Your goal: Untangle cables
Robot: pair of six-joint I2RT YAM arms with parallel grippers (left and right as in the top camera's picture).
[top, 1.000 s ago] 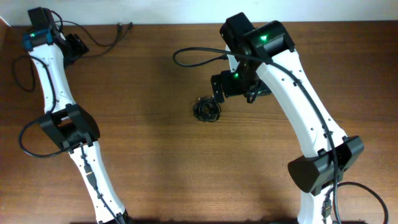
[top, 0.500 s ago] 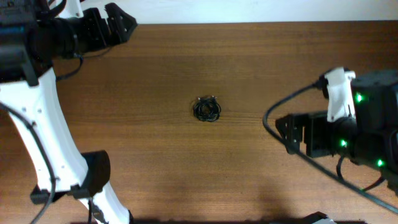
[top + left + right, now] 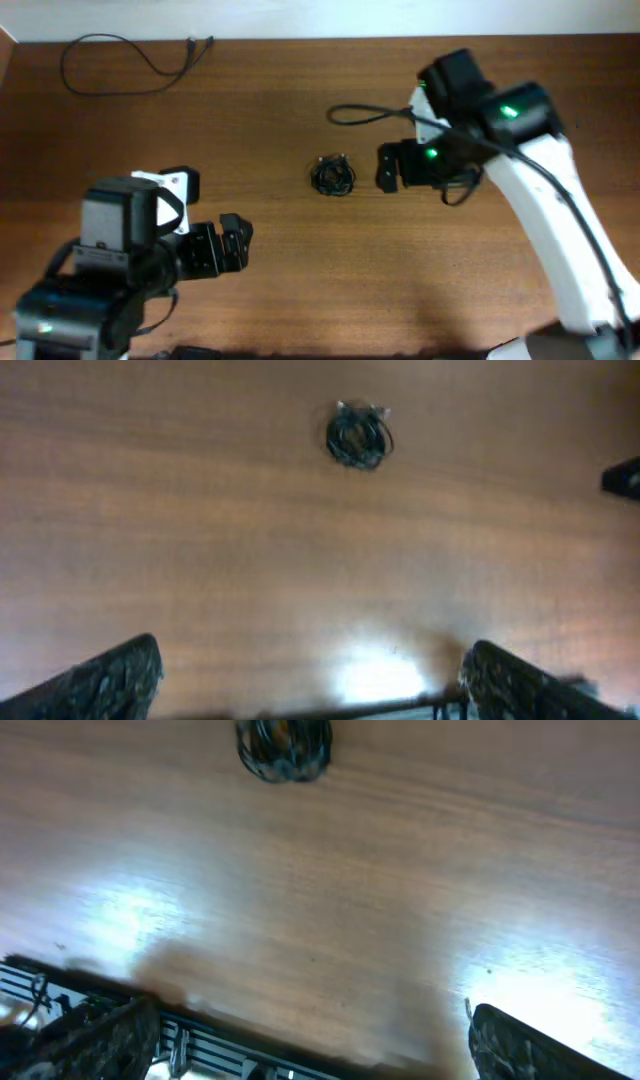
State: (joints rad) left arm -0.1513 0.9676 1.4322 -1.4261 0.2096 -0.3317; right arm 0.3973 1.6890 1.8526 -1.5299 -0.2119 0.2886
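Both arms have swung in since half a second ago: the right gripper, then out at the table's right edge, is now just to the right of the knot of cables. The left gripper, then at the far-left corner, is now well apart from the knot on its near-left side. Each wrist view shows its own fingers spread wide and empty, while the knot lies unmoved on the wooden table and a loose black cord lies far to the knot's upper left.
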